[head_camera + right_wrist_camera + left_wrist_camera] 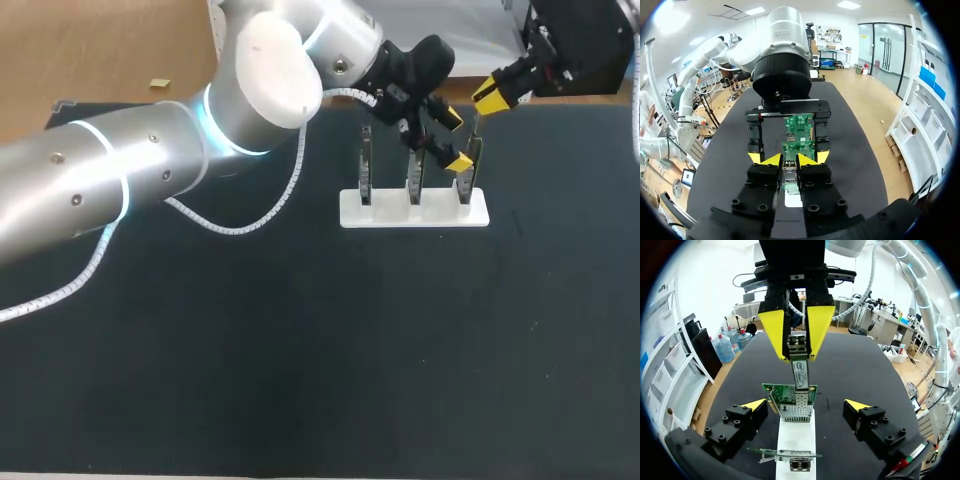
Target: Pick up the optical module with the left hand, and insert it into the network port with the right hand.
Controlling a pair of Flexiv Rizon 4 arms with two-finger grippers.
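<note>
right gripper (797, 356) pinching optical module (800, 375), left gripper (806, 405) straddling 3-board stand (796, 440)

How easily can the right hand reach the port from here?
Probably easily: the right hand holds the module lined up close to the port, and the left hand is open, its fingers standing either side.

Silver arm (100, 190) (white spiral cable (290, 190)), yellow-tipped black tool (456, 140).
</note>
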